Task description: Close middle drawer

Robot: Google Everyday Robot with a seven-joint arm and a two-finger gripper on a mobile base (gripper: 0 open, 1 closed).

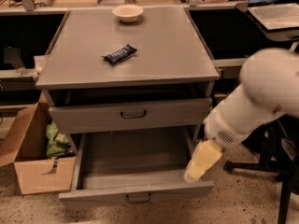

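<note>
The middle drawer point(135, 190) is pulled far out of the grey cabinet point(140, 50). It has a low front panel with a small dark loop handle point(138, 198), and its plain grey tray looks bare. My gripper point(201, 161), cream-coloured at the end of a white arm point(261, 97), hangs over the drawer's right front corner, just inside the front panel. The drawer above it point(133, 114) stands slightly out.
A dark snack bar point(119, 54) and a white bowl point(127, 12) lie on the cabinet top. An open cardboard box point(35, 167) with green items stands left of the drawer. Black chair legs point(275, 171) stand on the right, and a laptop point(273, 8) sits at the back right.
</note>
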